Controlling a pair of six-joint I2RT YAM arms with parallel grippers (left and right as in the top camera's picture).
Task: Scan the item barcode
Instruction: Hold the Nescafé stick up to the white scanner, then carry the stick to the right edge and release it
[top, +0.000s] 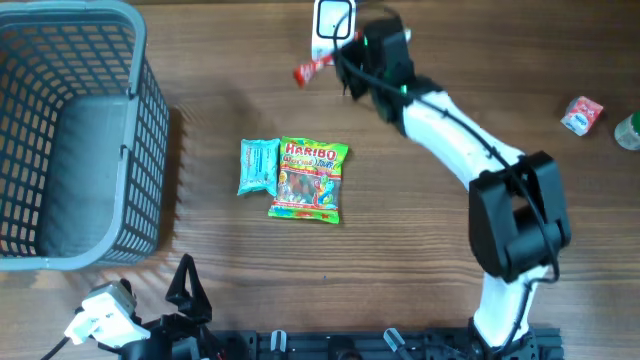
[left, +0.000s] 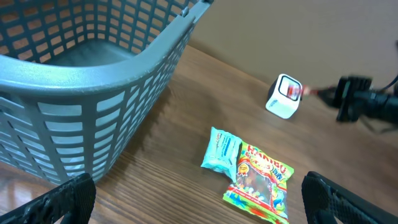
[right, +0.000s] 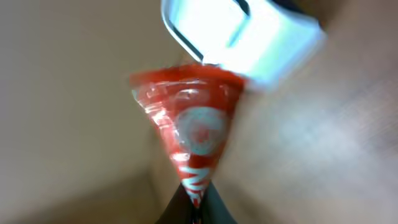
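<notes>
Grips the red packet by its narrow tail in the right gripper, jaws pinched together on the wrapper. Holds the packet's long axis straight out from the fingertips, wide end just beside the white scanner at the far table edge. Probably needs only a small turn toward the scanner's face; cannot make out the barcode. Leaves the left gripper spread wide, well apart at the near edge.
</notes>
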